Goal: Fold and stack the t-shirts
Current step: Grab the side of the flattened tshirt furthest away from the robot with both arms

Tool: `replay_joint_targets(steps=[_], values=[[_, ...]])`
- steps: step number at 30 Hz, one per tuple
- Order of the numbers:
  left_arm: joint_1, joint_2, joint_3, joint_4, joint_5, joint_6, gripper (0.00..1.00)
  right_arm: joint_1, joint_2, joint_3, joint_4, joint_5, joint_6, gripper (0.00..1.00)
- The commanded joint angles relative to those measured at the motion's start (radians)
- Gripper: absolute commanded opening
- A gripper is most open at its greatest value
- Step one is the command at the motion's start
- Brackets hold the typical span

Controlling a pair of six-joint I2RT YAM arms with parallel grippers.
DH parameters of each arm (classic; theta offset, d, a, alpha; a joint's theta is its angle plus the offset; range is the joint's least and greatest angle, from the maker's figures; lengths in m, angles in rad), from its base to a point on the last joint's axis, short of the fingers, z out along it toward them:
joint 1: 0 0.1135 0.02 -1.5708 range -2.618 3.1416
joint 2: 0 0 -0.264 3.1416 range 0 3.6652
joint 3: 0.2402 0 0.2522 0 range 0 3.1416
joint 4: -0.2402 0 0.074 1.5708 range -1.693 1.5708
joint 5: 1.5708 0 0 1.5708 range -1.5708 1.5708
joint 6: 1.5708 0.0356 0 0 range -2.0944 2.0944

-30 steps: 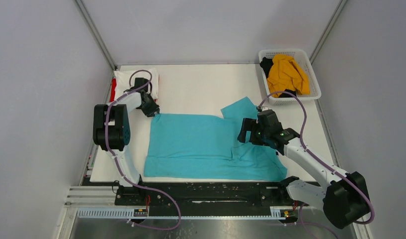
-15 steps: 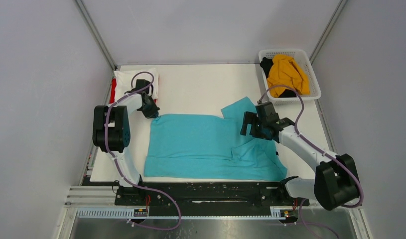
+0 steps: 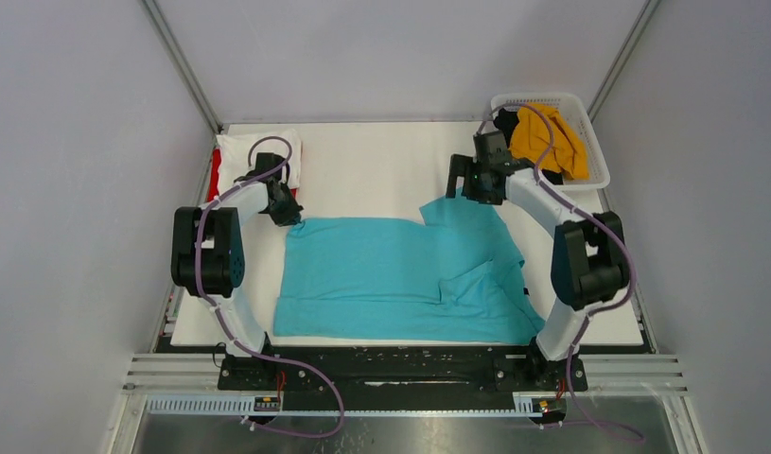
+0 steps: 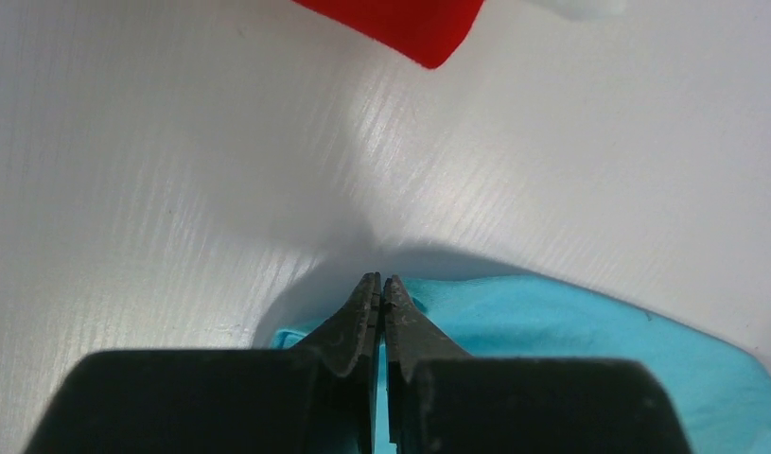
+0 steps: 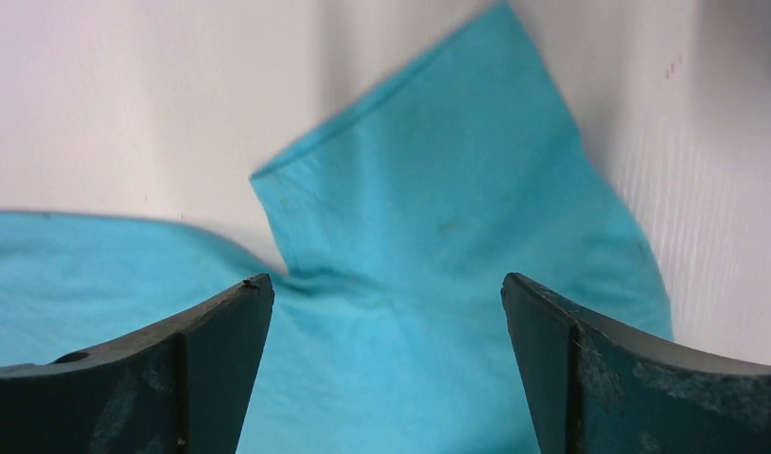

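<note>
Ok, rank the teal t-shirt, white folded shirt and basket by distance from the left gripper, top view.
1. teal t-shirt, its corner at the left gripper.
2. white folded shirt, just behind, far-left corner.
3. white lattice basket, far-right corner.

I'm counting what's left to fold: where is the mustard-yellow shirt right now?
In the top view, the mustard-yellow shirt lies crumpled in the white basket at the far right corner of the table.

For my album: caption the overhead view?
Left fingers pinch the teal t-shirt corner while open right fingers hover above its sleeve.
</note>
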Motion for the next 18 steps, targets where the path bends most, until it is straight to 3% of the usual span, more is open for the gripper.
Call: replay_joint_targets(steps=[1,11,18], values=[[-0.008,-0.045,-0.007,0.037,0.021,0.009,0.00,-0.029,0.132,0.179,-0.049,-0.038,-0.086,1.00],[-0.012,-0.050,-0.008,0.041,0.032,0.010,0.00,-0.072,0.479,0.643,-0.237,-0.034,-0.101,0.99],[-0.014,-0.053,-0.009,0.043,0.045,0.006,0.00,-0.072,0.644,0.817,-0.334,-0.047,-0.071,0.99]])
